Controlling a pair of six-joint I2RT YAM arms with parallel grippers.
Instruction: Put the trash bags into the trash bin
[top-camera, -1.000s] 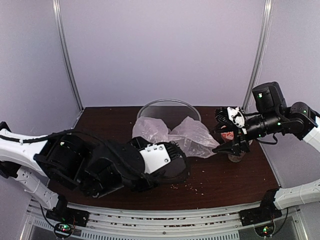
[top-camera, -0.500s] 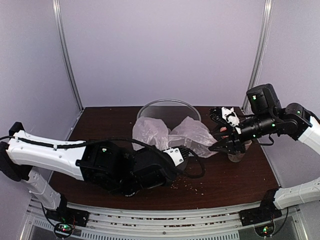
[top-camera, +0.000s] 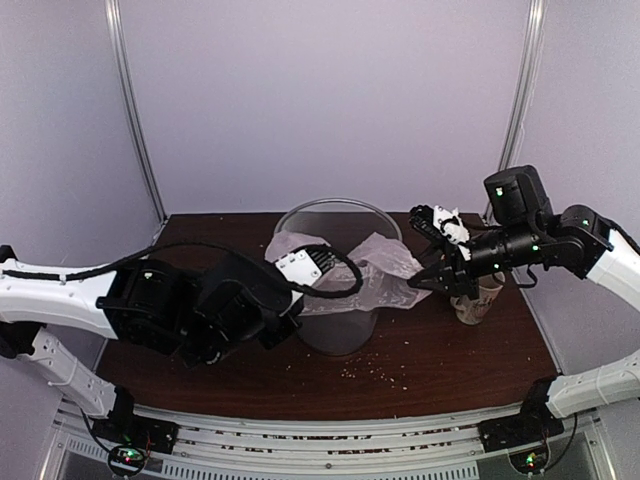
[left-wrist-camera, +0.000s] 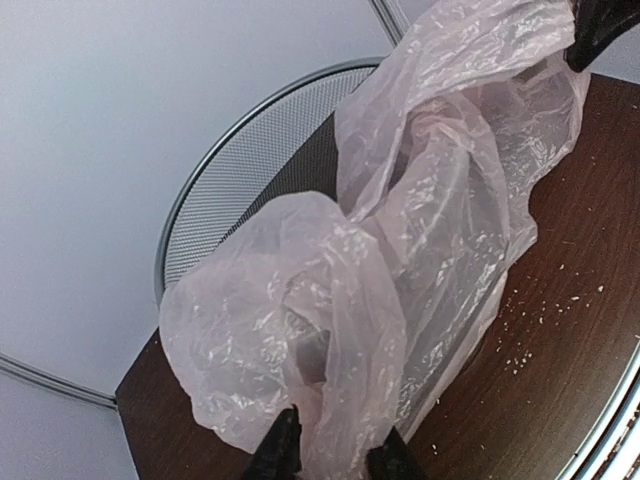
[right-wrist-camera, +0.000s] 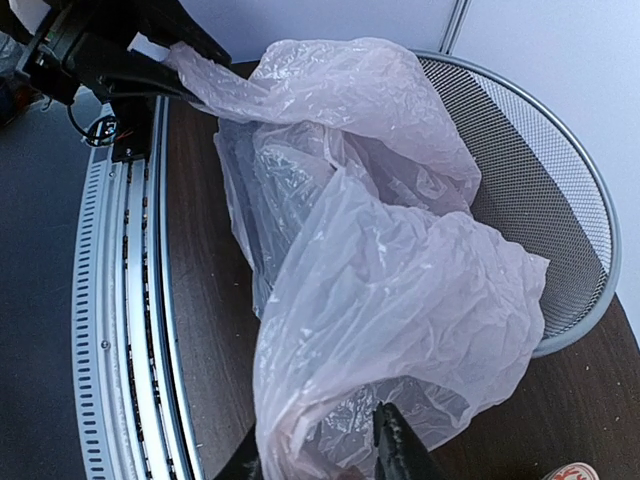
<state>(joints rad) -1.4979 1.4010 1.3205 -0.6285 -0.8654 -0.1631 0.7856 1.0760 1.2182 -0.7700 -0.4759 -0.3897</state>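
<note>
The trash bag, thin pinkish-white film, hangs in front of the grey mesh trash bin, stretched between both grippers. My left gripper holds the bag's left end. In the left wrist view the film is bunched between the jaws of that gripper, with the bin behind. My right gripper holds the right end. In the right wrist view the bag fills the gap between that gripper's dark fingers, beside the bin.
A cream patterned mug stands on the dark wooden table, right behind my right gripper. Crumbs are scattered in front of the bin. A grey wall closes the back, and metal rails run along the near edge.
Both grippers have closed on the bag's ends. The left arm swung toward the back, to the bag's left end. The right gripper moved slightly left, away from the mug.
</note>
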